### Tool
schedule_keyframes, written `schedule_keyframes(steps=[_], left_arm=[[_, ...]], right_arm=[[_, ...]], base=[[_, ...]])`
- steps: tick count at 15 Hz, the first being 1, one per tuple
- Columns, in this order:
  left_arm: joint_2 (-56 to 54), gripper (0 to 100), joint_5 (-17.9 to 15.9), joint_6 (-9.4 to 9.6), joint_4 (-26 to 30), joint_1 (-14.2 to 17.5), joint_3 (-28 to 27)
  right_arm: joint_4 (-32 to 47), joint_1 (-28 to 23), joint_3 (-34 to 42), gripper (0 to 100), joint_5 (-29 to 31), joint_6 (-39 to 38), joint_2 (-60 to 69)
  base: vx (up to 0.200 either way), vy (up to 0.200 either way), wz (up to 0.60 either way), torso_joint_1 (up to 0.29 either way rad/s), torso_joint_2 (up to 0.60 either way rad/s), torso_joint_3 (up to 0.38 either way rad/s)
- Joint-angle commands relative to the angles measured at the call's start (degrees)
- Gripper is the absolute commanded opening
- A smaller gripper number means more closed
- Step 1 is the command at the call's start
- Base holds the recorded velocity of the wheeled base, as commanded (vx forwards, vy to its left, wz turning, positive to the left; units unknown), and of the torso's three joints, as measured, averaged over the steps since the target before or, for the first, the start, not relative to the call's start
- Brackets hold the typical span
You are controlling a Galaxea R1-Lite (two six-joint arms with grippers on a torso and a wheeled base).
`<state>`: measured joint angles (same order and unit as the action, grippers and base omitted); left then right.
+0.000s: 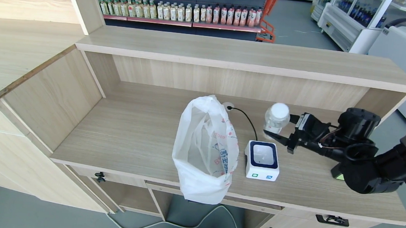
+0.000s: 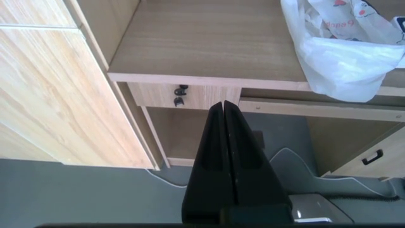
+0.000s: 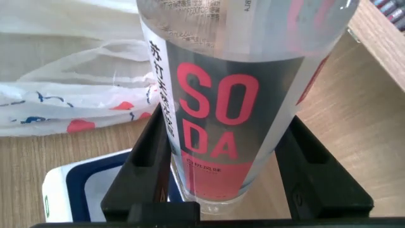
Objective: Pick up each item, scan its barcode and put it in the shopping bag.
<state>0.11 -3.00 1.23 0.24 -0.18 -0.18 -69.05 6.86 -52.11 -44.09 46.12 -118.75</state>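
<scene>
On the counter (image 1: 133,130), the white bag (image 1: 203,150) stood open at the front edge, its bottom hanging slightly over. Just right of it lay the scanner (image 1: 261,159), window up, almost touching the bag. A black cable (image 1: 247,121) ran from the scanner back to a hole in the counter behind the bag.

Beyond the scanner, the clear bottle (image 1: 277,118) with a white cap was roughly upright, held by the right gripper (image 1: 280,127), one finger on each side of its body. Whether its base touched the counter could not be told.

Up close in the right wrist view, the right gripper (image 3: 231,190) clasped the bottle (image 3: 234,107) low on its grey-and-red label, with the scanner (image 3: 82,183) and the bag (image 3: 69,95) beyond it.

Off the counter's front, the left gripper (image 2: 223,107) was above the level of the counter's top, its fingers pressed together on nothing. It pointed towards a drawer lock, with the bag (image 2: 342,57) off to one side.
</scene>
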Motion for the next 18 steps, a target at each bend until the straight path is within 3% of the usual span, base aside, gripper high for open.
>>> schedule_keyframes(steps=[1,4,8,15,18], left_arm=[[-0.02,0,0.01,0.09,0.02,0.01,0.01],[-0.02,0,0.01,0.0,0.02,0.01,0.01],[-0.02,0,0.01,0.17,0.02,0.01,0.01],[-0.02,0,0.01,0.17,0.02,0.01,0.01],[-0.02,0,0.01,0.0,0.02,0.01,0.01]], right_arm=[[-0.03,0.96,1.93,0,8.15,-13.86,10.12],[4.62,6.41,5.44,0,23.18,-31.62,19.61],[11.39,11.59,9.75,0,32.32,-42.07,24.71],[16.66,16.16,6.76,0,32.67,-49.02,18.11],[16.23,16.6,3.6,0,32.93,-48.67,11.52]], base=[[0.0,0.0,0.0,0.0,0.0,0.0],[0.0,0.0,0.0,0.0,0.0,0.0],[0.0,0.1,0.0,0.0,0.0,0.0],[0.0,0.2,0.0,-0.001,0.0,0.0],[0.0,0.0,0.0,0.0,0.0,0.0]])
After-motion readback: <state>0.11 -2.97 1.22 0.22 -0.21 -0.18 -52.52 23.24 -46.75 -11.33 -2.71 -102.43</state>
